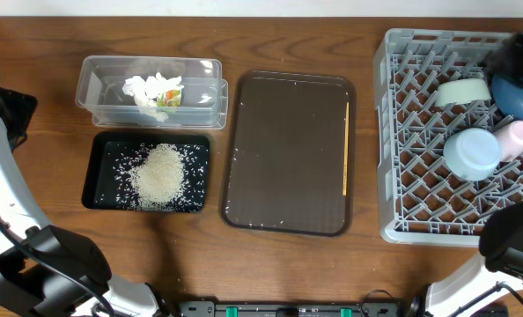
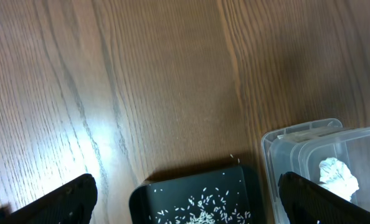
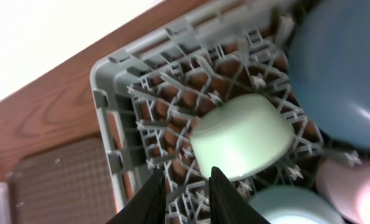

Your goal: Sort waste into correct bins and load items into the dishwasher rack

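The right gripper [image 3: 186, 179] hangs narrowly parted and empty just above the mint bowl [image 3: 241, 137], which sits in the rack [image 1: 387, 141]. The left gripper [image 2: 188, 183] stands wide to the left of the black tray [image 2: 141, 202]. The wooden stick [image 1: 345, 145] is not yet loaded and lies by the brown tray's [image 1: 288, 150] right rim, so I'd rise clear of the bowl, then pinch the stick across its middle.

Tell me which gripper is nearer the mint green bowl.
Right. The right gripper hangs above the mint green bowl in the rack; the left gripper is far off, by the black tray.
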### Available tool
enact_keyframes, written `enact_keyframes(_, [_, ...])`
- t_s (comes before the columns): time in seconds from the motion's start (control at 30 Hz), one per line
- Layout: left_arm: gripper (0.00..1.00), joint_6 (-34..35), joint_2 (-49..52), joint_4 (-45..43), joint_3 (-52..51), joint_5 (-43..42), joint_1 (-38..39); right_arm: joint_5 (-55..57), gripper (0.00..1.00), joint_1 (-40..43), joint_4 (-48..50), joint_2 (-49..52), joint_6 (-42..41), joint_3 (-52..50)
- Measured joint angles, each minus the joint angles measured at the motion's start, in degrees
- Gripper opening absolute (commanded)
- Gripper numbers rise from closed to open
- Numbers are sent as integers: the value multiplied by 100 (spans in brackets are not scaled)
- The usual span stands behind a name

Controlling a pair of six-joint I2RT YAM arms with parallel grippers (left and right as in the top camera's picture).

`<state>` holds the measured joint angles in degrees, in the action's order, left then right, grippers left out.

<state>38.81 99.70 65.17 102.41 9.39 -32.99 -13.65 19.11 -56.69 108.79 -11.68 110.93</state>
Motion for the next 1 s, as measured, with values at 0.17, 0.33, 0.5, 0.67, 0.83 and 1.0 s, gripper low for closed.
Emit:
enact_keyframes(0.17, [95, 0, 0, 0, 0, -2, 0, 1054, 15, -579, 415, 299, -7, 0])
enact_keyframes(0.33, [95, 0, 0, 2, 0, 0, 0, 1676, 7, -667, 686, 876, -9, 0])
enact_keyframes(0.5, [95, 0, 0, 0, 0, -2, 0, 1917, 1, -629, 579, 1285, -9, -11])
enact_keyframes(0.67, [95, 0, 0, 0, 0, 0, 0, 1996, 1, -627, 317, 1300, -9, -11])
enact_keyframes(0.83, [95, 0, 0, 0, 0, 0, 0, 2015, 1, -627, -72, 1279, -9, -11])
enact_keyframes(1.0, [95, 0, 0, 0, 0, 0, 0, 2072, 1, -627, -389, 1121, -11, -11])
